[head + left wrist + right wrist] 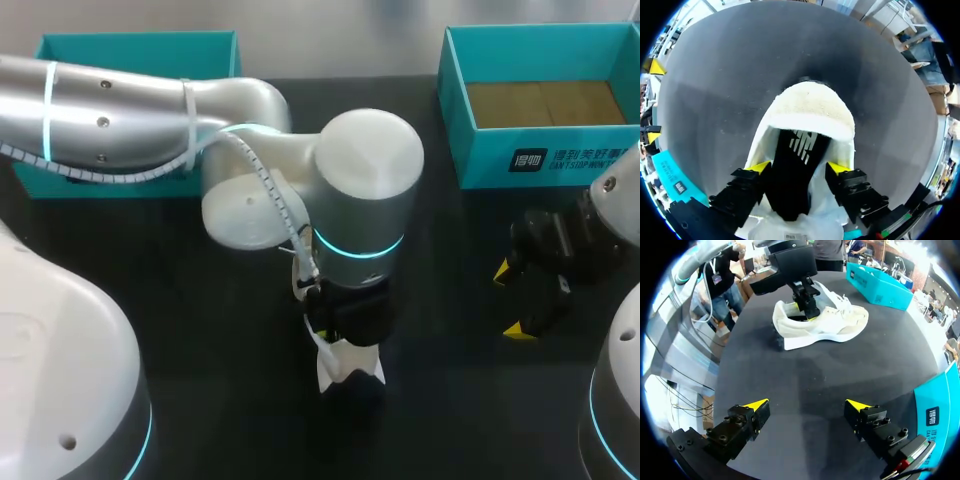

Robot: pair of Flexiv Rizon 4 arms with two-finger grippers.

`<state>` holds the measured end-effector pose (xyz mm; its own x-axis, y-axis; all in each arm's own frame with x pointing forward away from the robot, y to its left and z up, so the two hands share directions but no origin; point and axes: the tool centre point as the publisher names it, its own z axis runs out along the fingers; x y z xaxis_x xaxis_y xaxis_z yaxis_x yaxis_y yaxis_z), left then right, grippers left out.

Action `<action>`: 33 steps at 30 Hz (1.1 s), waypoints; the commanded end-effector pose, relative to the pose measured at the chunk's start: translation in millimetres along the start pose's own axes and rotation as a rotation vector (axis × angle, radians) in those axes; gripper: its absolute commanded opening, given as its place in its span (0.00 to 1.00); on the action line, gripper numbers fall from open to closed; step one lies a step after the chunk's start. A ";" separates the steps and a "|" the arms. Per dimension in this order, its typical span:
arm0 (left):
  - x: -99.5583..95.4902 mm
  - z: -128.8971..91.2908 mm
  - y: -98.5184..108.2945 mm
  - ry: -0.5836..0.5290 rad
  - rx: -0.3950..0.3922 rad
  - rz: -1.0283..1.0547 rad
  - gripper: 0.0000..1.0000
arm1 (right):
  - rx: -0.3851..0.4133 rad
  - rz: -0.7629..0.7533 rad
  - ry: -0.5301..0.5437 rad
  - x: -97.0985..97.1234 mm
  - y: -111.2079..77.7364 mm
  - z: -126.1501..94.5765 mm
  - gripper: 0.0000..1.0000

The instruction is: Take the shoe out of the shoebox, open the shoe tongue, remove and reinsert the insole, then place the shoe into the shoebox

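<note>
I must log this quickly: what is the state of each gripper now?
Left gripper: partly open around the black inner piece of the shoe.
Right gripper: open, holding nothing.

Shoe mostly buried from above

Overhead, the left arm (365,200) sits right over the shoe (348,378), so only a white sliver peeks out below it. In the left wrist view, the black tongue (795,195), between the left gripper's fingers, blocks the shoe's mouth, and the insole can't be seen. The toe end is cut off. The shoebox (545,160) runs off the head view's right edge.
</note>
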<state>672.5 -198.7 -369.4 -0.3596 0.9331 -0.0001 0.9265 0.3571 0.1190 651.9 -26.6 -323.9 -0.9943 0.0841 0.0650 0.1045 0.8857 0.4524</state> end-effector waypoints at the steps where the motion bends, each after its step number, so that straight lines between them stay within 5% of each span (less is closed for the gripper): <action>1: -6.4 -2.3 1.4 0.000 -0.012 -0.008 1.00 | 0.003 0.001 -0.001 0.5 0.7 0.5 1.00; 33: 4.3 -32.6 11.5 -0.089 0.013 -0.005 1.00 | 0.003 0.001 -0.001 0.5 0.7 0.5 1.00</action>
<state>674.9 -195.8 -336.9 -0.3546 0.9311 -0.0859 0.9251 0.3627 0.1125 651.9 -26.6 -323.9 -0.9943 0.0841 0.0650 0.1045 0.8857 0.4524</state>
